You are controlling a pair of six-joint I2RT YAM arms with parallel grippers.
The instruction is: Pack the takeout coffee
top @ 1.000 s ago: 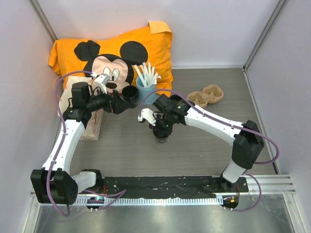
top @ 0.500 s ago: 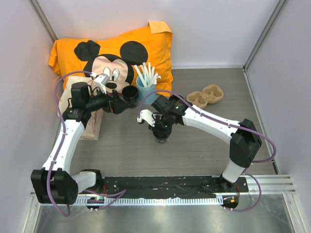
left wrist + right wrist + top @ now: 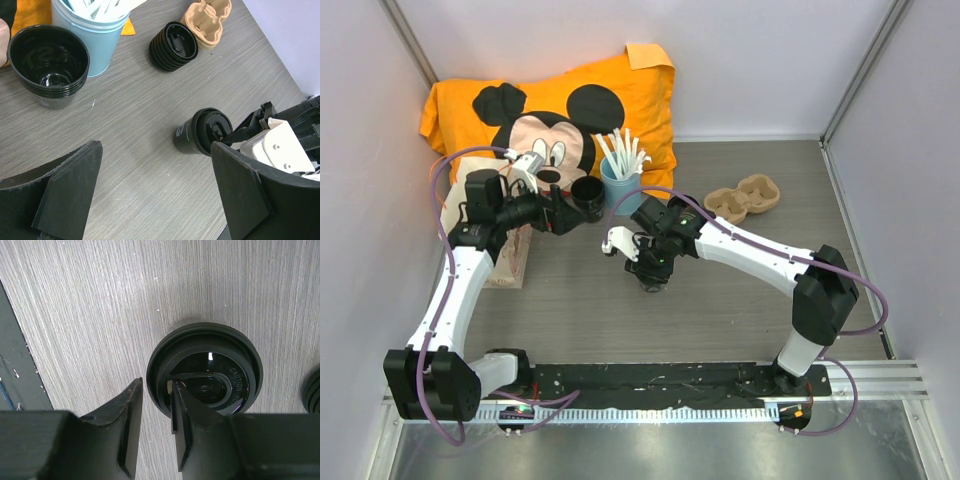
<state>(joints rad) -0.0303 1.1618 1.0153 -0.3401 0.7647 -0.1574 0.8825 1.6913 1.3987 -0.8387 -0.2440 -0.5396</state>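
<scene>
Top view: the takeout coffee [image 3: 653,281] stands mid-frame on the tabletop [image 3: 740,310], beneath the right tool [image 3: 645,262].

Left wrist view: the left tool [image 3: 155,152] is spread wide and empty, with the coffee right of centre.

Right wrist view: the right tool is opening at the coffee's lid rim.

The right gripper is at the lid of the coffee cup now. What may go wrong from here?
1. The right gripper straddles only the lid rim of the takeout coffee, not its body; on lifting, the lid may come off or the cup may tip.
2. The stack of black lids and the blue cup stand near; a wide swing might knock them.
</scene>
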